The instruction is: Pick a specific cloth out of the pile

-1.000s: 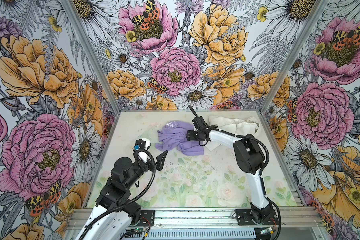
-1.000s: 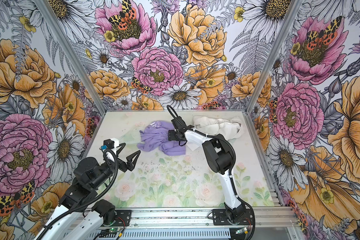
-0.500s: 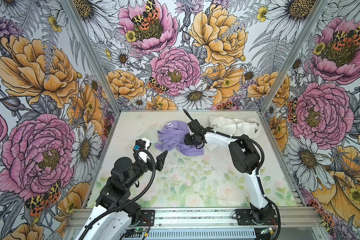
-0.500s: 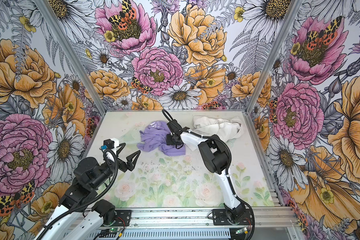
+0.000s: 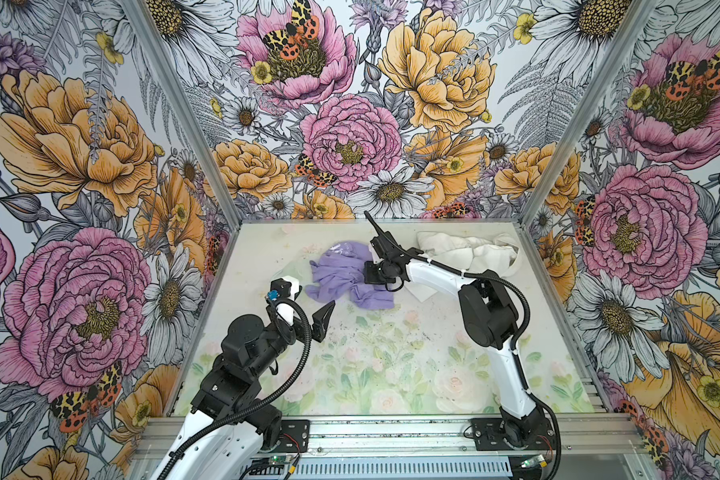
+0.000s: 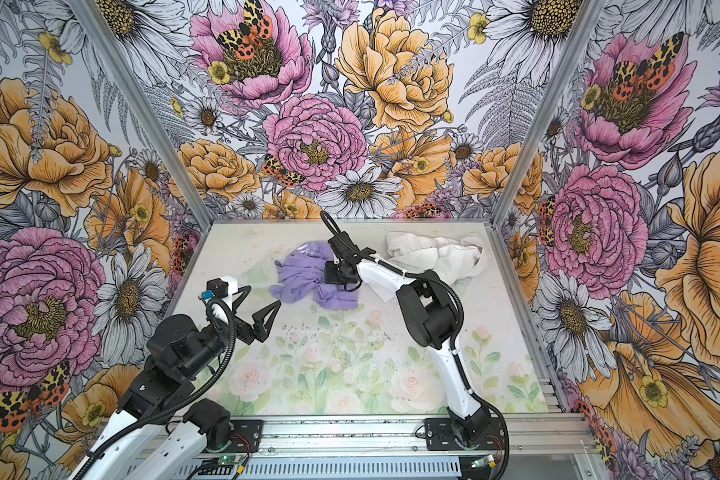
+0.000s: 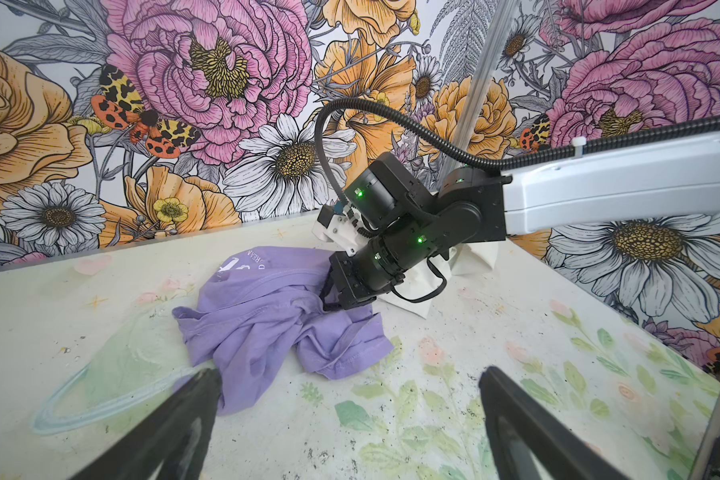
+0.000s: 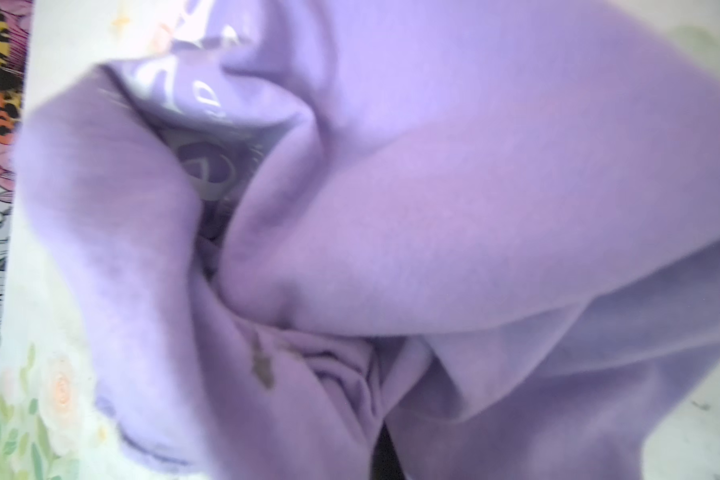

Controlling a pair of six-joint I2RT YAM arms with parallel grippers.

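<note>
The lavender cloth lies crumpled on the table at back centre, its white lettering on its far part. The white pile sits at the back right, apart from most of it. My right gripper is pressed into the cloth's right side and shut on a gathered fold; in the right wrist view the cloth fills the frame and bunches into the jaws. My left gripper hovers open and empty, short of the cloth's near edge.
A pale translucent sheet lies on the table left of the cloth. Flowered walls close in the back and both sides. A metal rail runs along the front edge. White fabric trails under the right arm.
My right gripper has moved slightly left at the lavender cloth and holds a fold of it. The left arm has not moved.
</note>
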